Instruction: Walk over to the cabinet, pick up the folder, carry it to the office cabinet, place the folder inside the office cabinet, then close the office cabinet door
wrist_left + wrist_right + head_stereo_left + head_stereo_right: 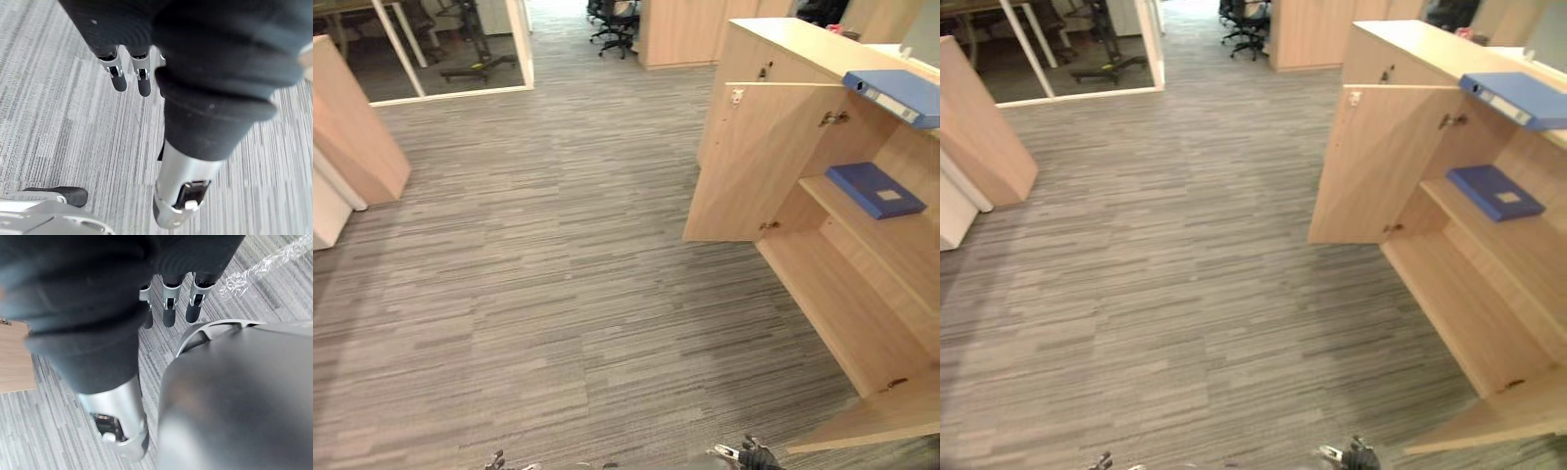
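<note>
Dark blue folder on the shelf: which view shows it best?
Right eye view: the dark blue folder lies whole on the shelf, away from the edge. Left eye view shows it nearer the edge; wrist views face carpet.

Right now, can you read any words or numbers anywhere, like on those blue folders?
No words or numbers can be read here.
White spine label on the light blue folder atop the cabinet: too small to read.
White cover label on the dark blue folder on the shelf: too small to read.
</note>
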`<state>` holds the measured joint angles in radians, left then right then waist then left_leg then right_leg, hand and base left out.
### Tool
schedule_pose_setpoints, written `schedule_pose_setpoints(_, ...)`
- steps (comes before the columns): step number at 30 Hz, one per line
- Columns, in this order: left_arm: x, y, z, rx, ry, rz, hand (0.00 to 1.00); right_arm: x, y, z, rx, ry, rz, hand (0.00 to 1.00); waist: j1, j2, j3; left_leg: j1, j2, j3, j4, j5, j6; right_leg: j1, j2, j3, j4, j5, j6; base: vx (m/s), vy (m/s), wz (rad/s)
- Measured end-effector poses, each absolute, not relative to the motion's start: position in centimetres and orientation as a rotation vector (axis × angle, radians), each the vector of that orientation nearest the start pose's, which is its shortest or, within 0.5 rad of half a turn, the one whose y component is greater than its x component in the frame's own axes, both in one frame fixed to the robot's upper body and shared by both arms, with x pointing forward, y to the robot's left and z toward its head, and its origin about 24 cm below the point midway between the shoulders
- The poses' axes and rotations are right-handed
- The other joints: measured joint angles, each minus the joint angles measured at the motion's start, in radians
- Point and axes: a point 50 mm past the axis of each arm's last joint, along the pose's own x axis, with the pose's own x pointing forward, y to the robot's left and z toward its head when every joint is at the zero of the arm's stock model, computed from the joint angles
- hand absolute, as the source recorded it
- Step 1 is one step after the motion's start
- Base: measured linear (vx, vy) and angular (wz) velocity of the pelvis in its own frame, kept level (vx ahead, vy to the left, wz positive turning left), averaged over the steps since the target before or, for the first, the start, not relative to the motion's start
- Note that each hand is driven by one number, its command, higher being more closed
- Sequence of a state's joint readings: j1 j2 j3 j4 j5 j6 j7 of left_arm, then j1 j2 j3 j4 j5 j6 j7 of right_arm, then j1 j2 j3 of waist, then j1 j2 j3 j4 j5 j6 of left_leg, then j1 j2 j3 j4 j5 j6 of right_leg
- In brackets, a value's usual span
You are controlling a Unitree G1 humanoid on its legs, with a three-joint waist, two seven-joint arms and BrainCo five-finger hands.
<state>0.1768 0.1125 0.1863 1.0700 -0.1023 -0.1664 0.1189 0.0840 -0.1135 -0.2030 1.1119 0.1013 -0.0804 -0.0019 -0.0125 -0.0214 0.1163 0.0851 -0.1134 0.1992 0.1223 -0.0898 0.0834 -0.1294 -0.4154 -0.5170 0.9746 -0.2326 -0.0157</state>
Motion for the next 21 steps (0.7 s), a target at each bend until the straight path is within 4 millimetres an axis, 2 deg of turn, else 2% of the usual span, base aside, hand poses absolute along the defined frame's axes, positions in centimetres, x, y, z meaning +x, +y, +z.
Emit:
schedule_pose_setpoints(1, 7.0, 22.7, -15.8, 0.006, 1.032, 0.424, 0.00, 8.7, -21.9, -16.0, 0.086, 1.068, -0.324, 0.00, -0.010, 0.001, 0.016, 0.028, 0.001, 0.004, -0.021, -0.003, 0.003, -0.033, 0.032, -0.033, -0.048, -0.026, -0.002, 0.20, -0.036, -0.23)
schedule_pose_setpoints(2, 8.2, 22.3, -15.6, 0.001, 1.004, 0.407, 0.00, 9.2, -22.1, -15.7, 0.083, 1.036, -0.324, 0.00, -0.009, 0.005, 0.044, 0.064, 0.013, 0.001, -0.042, -0.033, 0.032, -0.061, 0.078, -0.061, -0.100, -0.038, 0.005, 0.19, -0.034, -0.30)
schedule_pose_setpoints(3, 8.5, 22.5, -15.5, 0.006, 0.996, 0.404, 0.00, 9.5, -21.9, -15.7, 0.085, 1.028, -0.319, 0.00, -0.006, -0.005, 0.056, 0.075, 0.013, 0.011, -0.045, -0.038, 0.029, -0.074, 0.098, -0.077, -0.139, -0.038, 0.007, 0.15, -0.061, -0.34)
schedule_pose_setpoints(4, 8.9, 22.6, -15.4, 0.017, 0.988, 0.392, 0.00, 9.6, -21.5, -15.7, 0.089, 1.026, -0.310, 0.00, -0.006, -0.009, 0.056, 0.074, 0.020, 0.023, -0.043, -0.056, 0.015, -0.094, 0.127, -0.135, -0.255, -0.031, 0.004, 0.10, -0.070, -0.28)
schedule_pose_setpoints(6, 9.7, 22.9, -15.1, 0.029, 0.967, 0.382, 0.00, 9.4, -21.0, -15.9, 0.109, 1.032, -0.314, 0.00, -0.009, -0.034, 0.059, 0.079, 0.020, 0.027, -0.006, -0.109, 0.007, -0.099, 0.136, -0.214, -0.366, -0.003, -0.051, 0.16, -0.138, -0.14)
schedule_pose_setpoints(8, 9.7, 22.9, -15.1, 0.025, 0.966, 0.387, 0.00, 8.4, -21.0, -16.1, 0.121, 1.053, -0.331, 0.00, -0.008, -0.038, 0.047, 0.093, 0.033, 0.027, 0.032, -0.170, -0.009, -0.089, 0.134, -0.247, -0.407, 0.013, -0.084, 0.26, -0.164, -0.02)
schedule_pose_setpoints(9, 9.3, 22.8, -15.2, 0.006, 0.971, 0.403, 0.00, 7.6, -21.0, -16.3, 0.133, 1.073, -0.347, 0.00, -0.011, -0.038, 0.030, 0.097, 0.056, 0.026, 0.065, -0.214, -0.029, -0.076, 0.147, -0.253, -0.419, -0.006, -0.116, 0.38, -0.200, 0.05)
schedule_pose_setpoints(10, 8.9, 22.2, -15.5, -0.032, 0.983, 0.424, 0.00, 6.9, -21.1, -16.4, 0.156, 1.086, -0.381, 0.00, -0.020, -0.012, 0.017, 0.100, 0.109, 0.027, 0.125, -0.257, -0.065, -0.039, 0.202, -0.274, -0.446, -0.031, -0.115, 0.40, -0.221, 0.10)
schedule_pose_setpoints(11, 8.7, 22.2, -15.5, -0.043, 0.985, 0.432, 0.00, 6.6, -21.2, -16.4, 0.160, 1.092, -0.391, 0.00, -0.025, -0.001, 0.009, 0.088, 0.134, 0.032, 0.169, -0.269, -0.081, -0.026, 0.228, -0.280, -0.463, -0.042, -0.107, 0.42, -0.249, 0.09)
schedule_pose_setpoints(12, 8.8, 22.1, -15.5, -0.077, 0.973, 0.458, 0.00, 6.0, -20.9, -16.6, 0.186, 1.106, -0.408, 0.00, -0.032, -0.008, 0.001, 0.020, 0.180, 0.041, 0.346, -0.280, -0.100, -0.001, 0.271, -0.283, -0.497, -0.057, -0.108, 0.41, -0.253, -0.14)
schedule_pose_setpoints(13, 8.6, 22.1, -15.5, -0.139, 0.963, 0.517, 0.00, 5.6, -20.8, -16.7, 0.216, 1.110, -0.433, 0.00, -0.032, -0.004, 0.002, -0.055, 0.246, 0.042, 0.574, -0.253, -0.132, 0.046, 0.326, -0.272, -0.548, -0.062, -0.110, 0.49, -0.265, -0.45)
schedule_pose_setpoints(14, 8.4, 22.1, -15.5, -0.187, 0.957, 0.563, 0.00, 5.5, -20.8, -16.7, 0.218, 1.111, -0.437, 0.00, -0.028, 0.000, 0.003, -0.115, 0.301, 0.041, 0.746, -0.211, -0.147, 0.082, 0.369, -0.247, -0.581, -0.066, -0.114, 0.40, -0.183, -0.74)
schedule_pose_setpoints(16, 8.3, 22.5, -15.4, -0.226, 0.940, 0.615, 0.00, 5.4, -20.8, -16.7, 0.218, 1.118, -0.437, 0.00, -0.014, 0.005, 0.004, -0.201, 0.377, 0.046, 1.005, -0.184, -0.160, 0.140, 0.421, -0.173, -0.614, -0.079, -0.113, 0.44, -0.047, -1.25)
schedule_pose_setpoints(18, 8.6, 22.8, -15.2, -0.230, 0.921, 0.627, 0.00, 5.8, -20.7, -16.7, 0.221, 1.117, -0.431, 0.00, 0.000, -0.007, 0.003, -0.268, 0.387, 0.050, 1.057, -0.192, -0.147, 0.178, 0.430, -0.086, -0.642, -0.081, -0.113, 0.48, 0.053, -1.47)
schedule_pose_setpoints(20, 9.1, 23.0, -15.0, -0.219, 0.894, 0.629, 0.00, 6.6, -20.7, -16.7, 0.217, 1.108, -0.424, 0.00, 0.002, -0.006, 0.020, -0.349, 0.362, 0.011, 0.991, -0.209, -0.136, 0.227, 0.429, 0.007, -0.683, -0.070, -0.096, 0.43, 0.114, -1.30)
schedule_pose_setpoints(21, 9.1, 23.2, -14.9, -0.209, 0.891, 0.644, 0.00, 6.9, -20.7, -16.7, 0.211, 1.111, -0.418, 0.00, 0.009, -0.013, 0.029, -0.372, 0.345, -0.021, 0.904, -0.226, -0.132, 0.261, 0.425, 0.062, -0.697, -0.065, -0.087, 0.28, 0.126, -1.03)
